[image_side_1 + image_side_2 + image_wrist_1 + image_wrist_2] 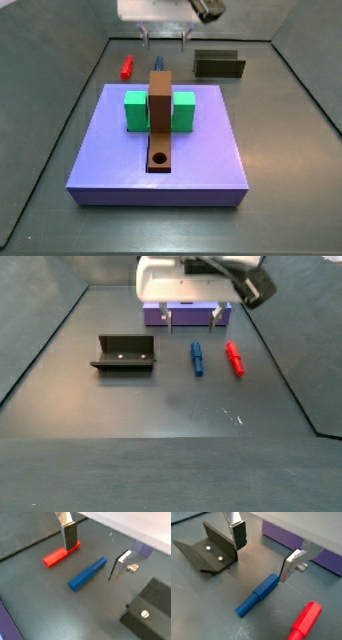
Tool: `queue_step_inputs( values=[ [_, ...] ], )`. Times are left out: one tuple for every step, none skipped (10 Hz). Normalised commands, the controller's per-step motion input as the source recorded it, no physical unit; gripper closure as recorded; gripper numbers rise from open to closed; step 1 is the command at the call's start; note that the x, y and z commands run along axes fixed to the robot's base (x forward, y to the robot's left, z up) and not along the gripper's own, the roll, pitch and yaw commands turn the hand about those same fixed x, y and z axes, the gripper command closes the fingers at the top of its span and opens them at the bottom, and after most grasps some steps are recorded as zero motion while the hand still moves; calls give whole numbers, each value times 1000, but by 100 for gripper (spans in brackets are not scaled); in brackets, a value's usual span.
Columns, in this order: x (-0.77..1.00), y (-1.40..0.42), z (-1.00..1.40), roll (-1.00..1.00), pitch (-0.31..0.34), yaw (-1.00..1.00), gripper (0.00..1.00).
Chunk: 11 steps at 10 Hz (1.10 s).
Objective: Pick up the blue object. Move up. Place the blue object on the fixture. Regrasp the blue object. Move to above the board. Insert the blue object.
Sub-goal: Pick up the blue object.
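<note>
In a side view the board fills the foreground, carrying two green blocks and a brown bar. I read the blue peg lying flat at centre frame, red peg just right of it, fixture to the left (nothing in it). The gripper hovers above the pegs, jaws apart, holding nothing. Step in hand: pickup. Next I must descend and straddle the blue peg.

I see gripper above floor, jaws apart, over blue object. Red peg just beside it. Fixture opposite side; board behind.
</note>
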Motion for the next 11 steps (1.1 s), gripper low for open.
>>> queue_step_inputs(
  values=[
    [0,-120,-474,-206,-81,0,0],
    [-23,-71,-389,-130,-34,0,0],
    [-91,-60,-357,-129,-43,0,0],
    [-309,-9,-211,-116,-81,0,0],
    [-274,-69,-197,-133,-147,0,0],
    [0,-140,-234,-71,-120,0,0],
    [0,-126,-283,-53,-120,0,0],
    [9,-120,-243,-27,-97,0,0],
    [0,-97,-171,0,-90,0,0],
    [0,-71,-54,0,-107,11,0],
    [0,0,0,0,-111,63,0]
  ],
)
